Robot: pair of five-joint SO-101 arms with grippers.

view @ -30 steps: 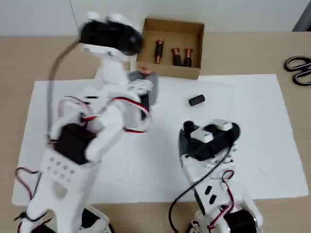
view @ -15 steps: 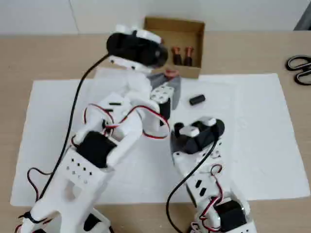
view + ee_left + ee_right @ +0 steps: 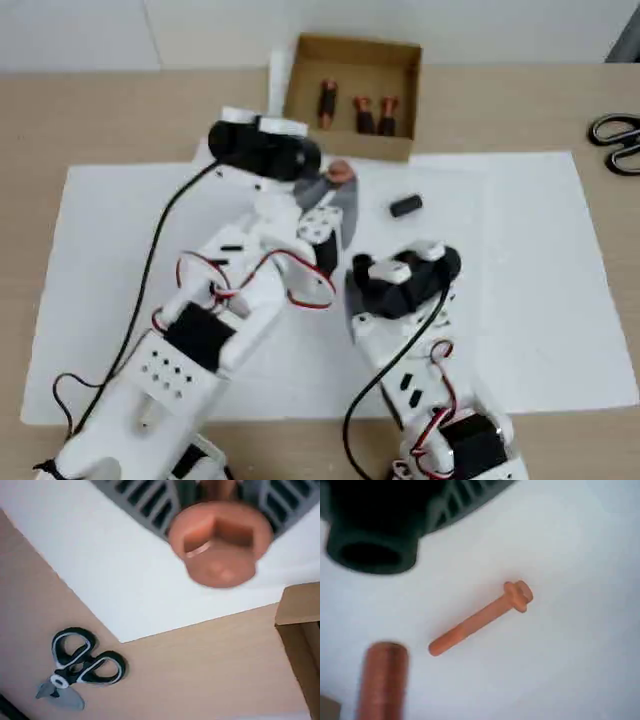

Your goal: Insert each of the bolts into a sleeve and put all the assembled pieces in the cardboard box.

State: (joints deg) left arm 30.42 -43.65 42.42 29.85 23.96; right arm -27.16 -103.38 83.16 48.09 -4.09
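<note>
Bolt (image 3: pixel 220 542), orange and hex-headed, clamped by its shank between the jaws of the left gripper (image 3: pixel 335 192), head facing the wrist camera. Held over the far edge of the white paper (image 3: pixel 520 280), near the front wall of the cardboard box (image 3: pixel 345 148) and not touching it. Inside the box, three assembled pieces (image 3: pixel 362 115), each an orange bolt seated in a dark sleeve, laid roughly parallel and apart from one another. Black sleeve (image 3: pixel 370 535) gripped in the right gripper (image 3: pixel 355 305), its open bore visible in the right wrist view; carried over the middle of the paper, beside the left arm. Second bolt (image 3: pixel 480 616) lying free on the paper below that sleeve, touching nothing. Nearer, blurred orange threaded shank (image 3: pixel 382 680) also seen there; cannot tell from that view what held it. Loose sleeve (image 3: pixel 405 206) lying on its side on the paper, between the box and the right arm, apart from both grippers. Scissors (image 3: pixel 615 140) resting on the bare table (image 3: pixel 80 110), beyond the paper's far right corner, well apart from everything else.
</note>
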